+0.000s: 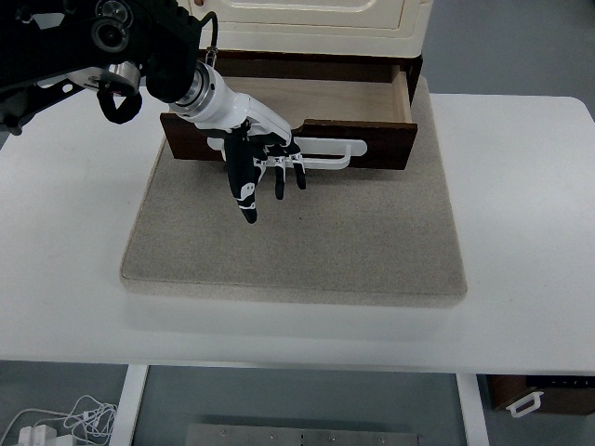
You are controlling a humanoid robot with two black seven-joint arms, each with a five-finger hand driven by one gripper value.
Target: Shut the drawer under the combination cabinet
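A cream cabinet (316,23) stands at the back of a grey mat (297,242). Under it a dark brown wooden drawer (307,102) is pulled partly out, its light wood inside bare. A white handle (330,153) runs along the drawer's front panel (372,144). My left hand (265,172) comes in from the upper left and rests flat against the front panel, over the left part of the handle. Its fingers are spread and point down toward the mat, holding nothing. The right arm is out of view.
The mat lies on a white table (521,214). Below the table's near edge there are white cables (65,423) on the floor at left and a dark box (539,395) at right.
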